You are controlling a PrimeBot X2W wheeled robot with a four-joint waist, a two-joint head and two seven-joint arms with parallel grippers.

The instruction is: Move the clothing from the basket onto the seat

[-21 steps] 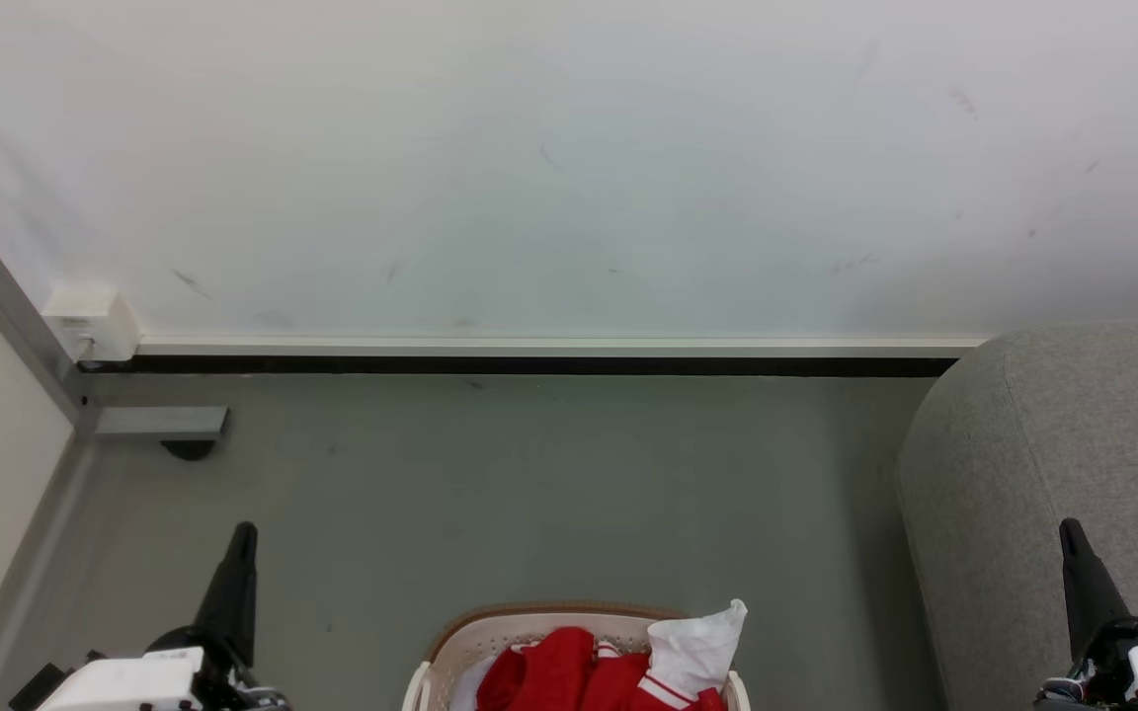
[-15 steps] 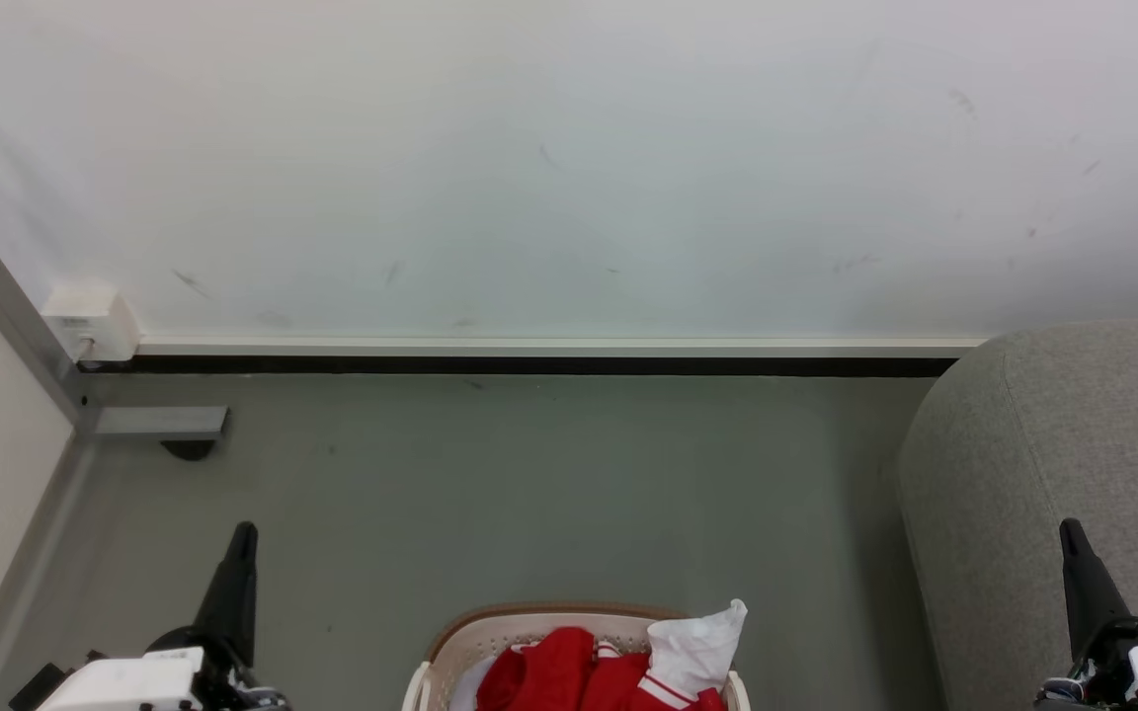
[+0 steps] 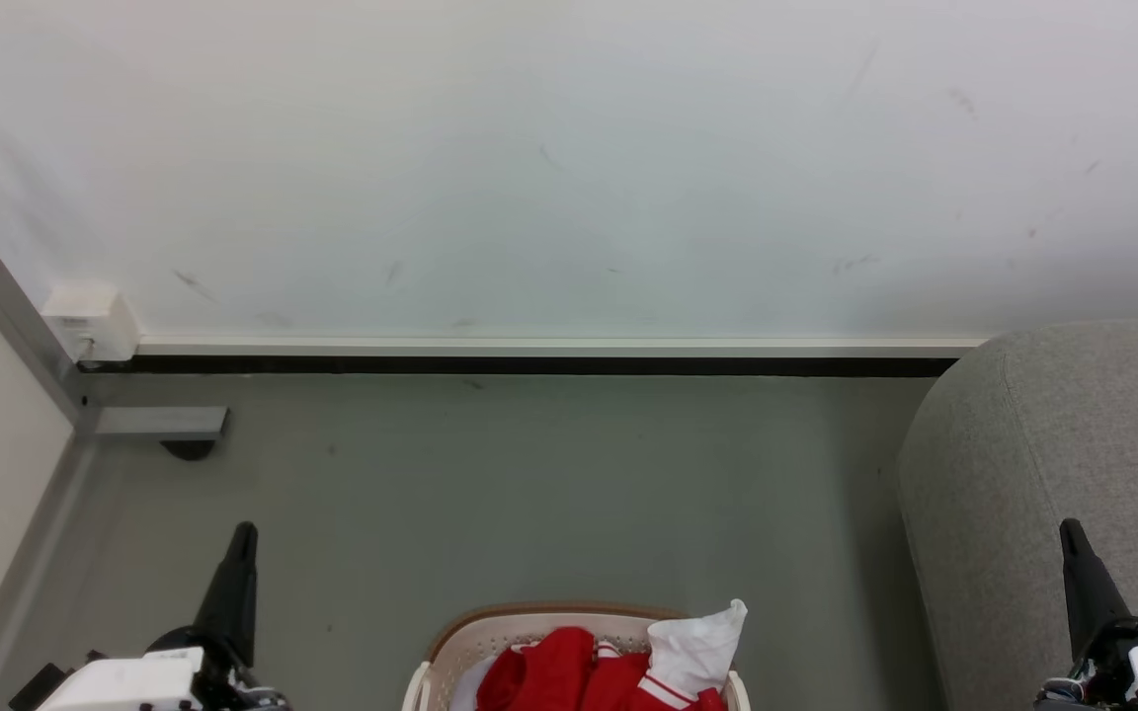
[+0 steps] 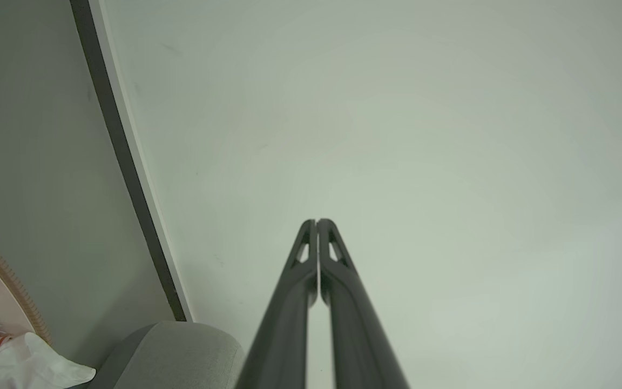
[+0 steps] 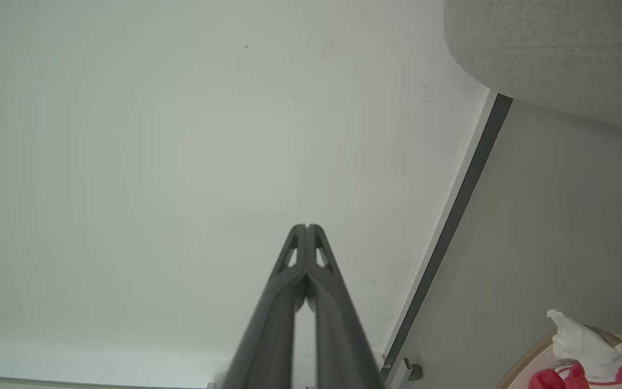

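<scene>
Your basket point(image 3: 452, 640) sits on floor point(image 3: 529, 474), bottom centre of head view, cut by frame edge; long axis unclear. Clothes point(image 3: 569, 673) heaped inside; white piece pokes up at right rim, peak leaning toward sofa point(image 3: 1053, 444). Left gripper point(image 4: 317, 221) and right gripper point(image 5: 306, 227): fingers pressed together, empty, aimed at wall point(image 3: 569, 148).

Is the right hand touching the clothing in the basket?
Apart. Head view shows floor between the right hand and the clothing in the basket.
</scene>
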